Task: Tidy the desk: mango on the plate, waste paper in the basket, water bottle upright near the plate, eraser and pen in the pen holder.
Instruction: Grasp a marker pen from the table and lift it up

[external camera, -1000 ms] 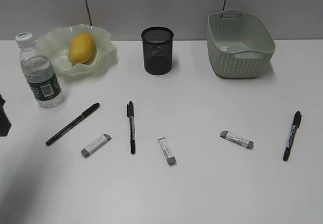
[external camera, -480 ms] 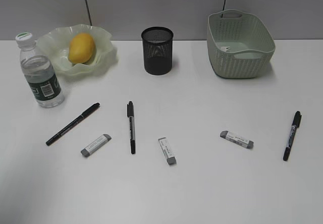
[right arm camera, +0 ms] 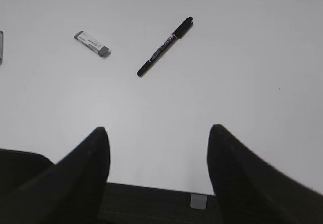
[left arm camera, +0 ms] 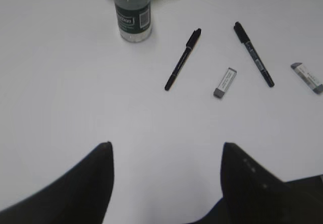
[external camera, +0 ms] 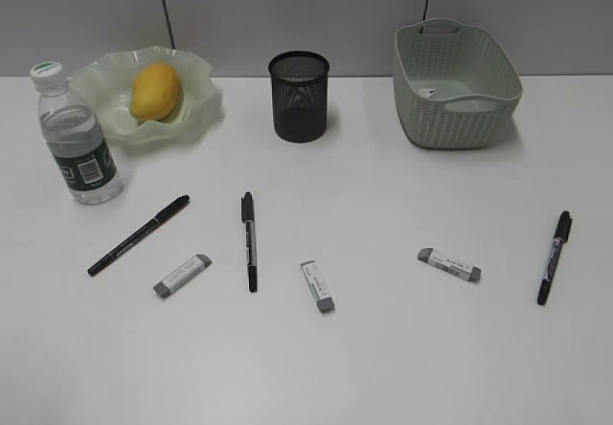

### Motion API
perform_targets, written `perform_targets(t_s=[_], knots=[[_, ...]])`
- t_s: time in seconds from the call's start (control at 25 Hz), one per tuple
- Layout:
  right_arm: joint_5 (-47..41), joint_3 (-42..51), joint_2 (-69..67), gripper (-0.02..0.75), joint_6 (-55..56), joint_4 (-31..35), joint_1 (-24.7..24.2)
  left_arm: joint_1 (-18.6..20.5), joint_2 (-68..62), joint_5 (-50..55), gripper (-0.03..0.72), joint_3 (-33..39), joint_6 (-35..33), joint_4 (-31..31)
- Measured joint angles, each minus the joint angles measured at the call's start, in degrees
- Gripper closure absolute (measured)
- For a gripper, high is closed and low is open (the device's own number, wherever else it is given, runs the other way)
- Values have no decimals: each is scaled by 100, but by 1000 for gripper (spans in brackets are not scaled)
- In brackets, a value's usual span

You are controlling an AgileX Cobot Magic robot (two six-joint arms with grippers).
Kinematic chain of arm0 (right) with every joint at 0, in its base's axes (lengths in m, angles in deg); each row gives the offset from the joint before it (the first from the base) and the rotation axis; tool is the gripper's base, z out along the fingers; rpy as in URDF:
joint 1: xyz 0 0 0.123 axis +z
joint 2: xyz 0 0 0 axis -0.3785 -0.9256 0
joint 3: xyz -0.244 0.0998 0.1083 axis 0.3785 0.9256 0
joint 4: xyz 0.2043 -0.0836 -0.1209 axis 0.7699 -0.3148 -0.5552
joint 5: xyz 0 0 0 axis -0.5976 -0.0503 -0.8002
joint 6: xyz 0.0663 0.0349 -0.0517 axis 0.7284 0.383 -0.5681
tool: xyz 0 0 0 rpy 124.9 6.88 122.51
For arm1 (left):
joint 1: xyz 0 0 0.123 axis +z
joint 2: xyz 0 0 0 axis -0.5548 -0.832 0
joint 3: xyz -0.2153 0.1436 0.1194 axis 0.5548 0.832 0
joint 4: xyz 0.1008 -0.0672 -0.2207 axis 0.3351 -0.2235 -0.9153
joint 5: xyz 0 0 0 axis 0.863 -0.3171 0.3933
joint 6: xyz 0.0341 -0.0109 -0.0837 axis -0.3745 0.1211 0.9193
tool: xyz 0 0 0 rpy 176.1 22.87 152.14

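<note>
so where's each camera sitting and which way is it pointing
Exterior: raised at the front, slanting down over the desk toward the back wall; no robot parts show.
Left wrist: above the open left gripper, facing the water bottle.
Right wrist: above the open right gripper, facing the right pen, also in the exterior view.

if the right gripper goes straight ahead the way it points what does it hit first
Probably the black pen, lying ahead of the open right gripper on bare desk. The eraser sits off to the left. Depth is hard to judge.

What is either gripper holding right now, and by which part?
Nothing. The left gripper and right gripper are both open over bare desk.
</note>
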Motion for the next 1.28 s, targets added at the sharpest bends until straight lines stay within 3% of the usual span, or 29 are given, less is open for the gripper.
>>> perform_targets(t_s=[0.28,0.6,0.92,1.28], knots=[[13,0,0,248,0,0,0,0,1325,-38,190,167,-4,0],[436,-130,-596,248,46,0,0,0,1511,-50,190,409,-4,52],[1378,-544,-3079,248,707,0,0,0,1511,8,193,440,-4,40],[1634,-2089,-6665,249,1417,30,0,0,1511,12,193,440,-4,34]])
